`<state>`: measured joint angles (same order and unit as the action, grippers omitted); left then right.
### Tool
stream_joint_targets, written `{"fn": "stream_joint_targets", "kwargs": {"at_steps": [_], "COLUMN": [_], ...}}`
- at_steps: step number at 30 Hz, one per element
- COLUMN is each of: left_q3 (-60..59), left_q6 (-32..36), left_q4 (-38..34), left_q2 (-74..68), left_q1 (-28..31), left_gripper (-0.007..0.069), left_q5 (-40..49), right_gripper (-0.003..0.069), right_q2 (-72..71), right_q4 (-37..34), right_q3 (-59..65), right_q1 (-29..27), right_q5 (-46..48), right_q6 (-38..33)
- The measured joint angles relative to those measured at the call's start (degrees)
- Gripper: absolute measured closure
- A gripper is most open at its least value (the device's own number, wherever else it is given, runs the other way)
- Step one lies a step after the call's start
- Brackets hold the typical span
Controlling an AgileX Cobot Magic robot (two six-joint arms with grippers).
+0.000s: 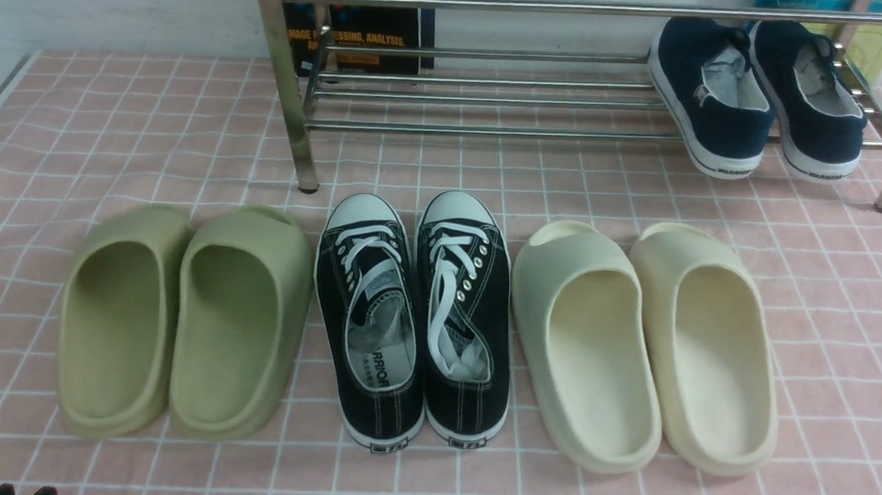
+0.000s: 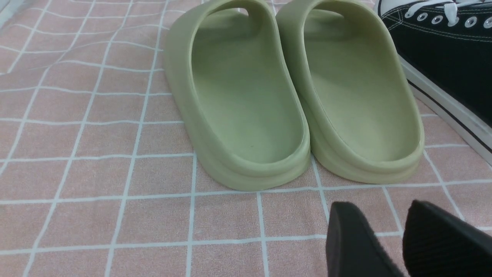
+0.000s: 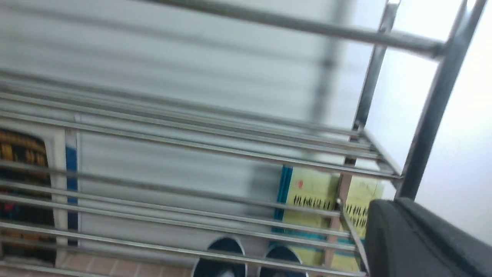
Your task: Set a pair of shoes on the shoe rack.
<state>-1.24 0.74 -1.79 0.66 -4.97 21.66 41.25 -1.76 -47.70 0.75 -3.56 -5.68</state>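
The pair of shoes (image 1: 719, 119), navy slip-ons with white soles, rests on the lower bars at the right end of the shoe rack (image 1: 492, 129), heels hanging over the front bar. In the right wrist view their toes (image 3: 219, 265) show through the blurred chrome bars of the shoe rack (image 3: 230, 154). My right gripper (image 3: 396, 204) is shut with nothing in it, up in front of the rack's right end and out of the front view. My left gripper (image 1: 23, 491) (image 2: 378, 209) sits low at the near left edge, open and empty, in front of the green slides.
In a row before the rack on the pink checked cloth (image 1: 115, 132) lie green foam slides (image 1: 181, 317) (image 2: 292, 96), black lace-up sneakers (image 1: 415, 314) and cream foam slides (image 1: 647, 341). Books (image 1: 354, 24) lean behind the rack.
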Motion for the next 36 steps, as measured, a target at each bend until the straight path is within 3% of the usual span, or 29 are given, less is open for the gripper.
{"fn": "stream_joint_targets", "kwargs": {"at_steps": [5,12,31,36], "left_q3": [0.0,0.0,0.0,0.0], "left_q6": [0.0,0.0,0.0,0.0], "left_q4": [0.0,0.0,0.0,0.0], "left_q2": [0.0,0.0,0.0,0.0], "left_q1": [0.0,0.0,0.0,0.0], "left_gripper": [0.0385,0.0385,0.0385,0.0385], "left_q5": [0.0,0.0,0.0,0.0], "right_gripper": [0.0677,0.0672,0.0663,0.0659], "right_q2": [-17.6,-38.1,-41.9,-41.9], "right_q4": [2.2,3.5,3.5,2.6], "right_q3": [25.3,42.0,48.4,48.8], "right_q1": [0.0,0.0,0.0,0.0], "right_q5": [-16.0,-9.0,-4.9,-0.1], "right_q6": [0.2,1.4,1.8,1.8]}}
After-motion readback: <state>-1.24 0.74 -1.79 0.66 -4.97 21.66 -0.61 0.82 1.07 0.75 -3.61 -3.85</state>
